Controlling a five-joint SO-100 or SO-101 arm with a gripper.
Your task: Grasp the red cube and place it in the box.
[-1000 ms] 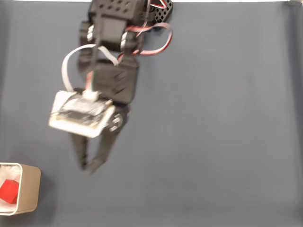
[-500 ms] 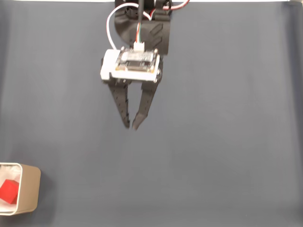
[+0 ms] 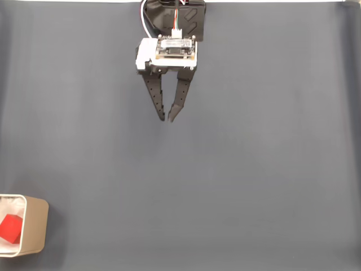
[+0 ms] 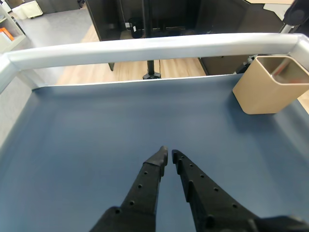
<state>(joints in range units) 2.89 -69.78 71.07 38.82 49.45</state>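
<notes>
Red cube [image 3: 10, 228] corner-on inside box [image 3: 35, 231]; claw [image 3: 167, 118] nearly closed, empty, well apart.

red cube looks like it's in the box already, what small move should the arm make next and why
Probably just a short retreat toward its base and a stop. In the fixed view the red cube lies inside the box at the lower left, while the gripper hangs far away near the top edge, its jaws nearly closed with nothing between them. Nothing seems left to grasp, so settling at rest looks right.
</notes>
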